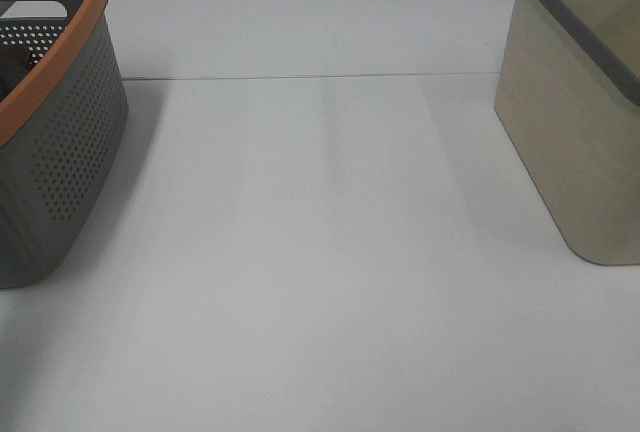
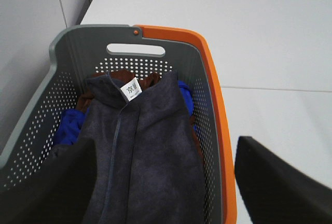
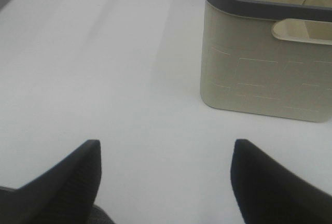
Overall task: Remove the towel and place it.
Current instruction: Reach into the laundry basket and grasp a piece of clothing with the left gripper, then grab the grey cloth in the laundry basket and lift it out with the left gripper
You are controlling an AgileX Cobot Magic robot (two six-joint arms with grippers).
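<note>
In the left wrist view a grey perforated basket with an orange rim (image 2: 215,105) holds a pile of cloth. A dark grey fleecy cloth (image 2: 150,151) with a white label lies on top, over blue (image 2: 70,125) and brown (image 2: 124,76) cloth. I cannot tell which is the towel. My left gripper (image 2: 165,146) is open and empty, hovering above the basket. My right gripper (image 3: 166,143) is open and empty above the bare table, short of the beige basket (image 3: 264,73). Neither gripper shows in the exterior high view.
The exterior high view shows the grey basket (image 1: 70,142) at the table's left edge and the beige basket with a dark grey rim (image 1: 575,142) at the right edge. The white table (image 1: 320,252) lies between them, with a seam across its far part.
</note>
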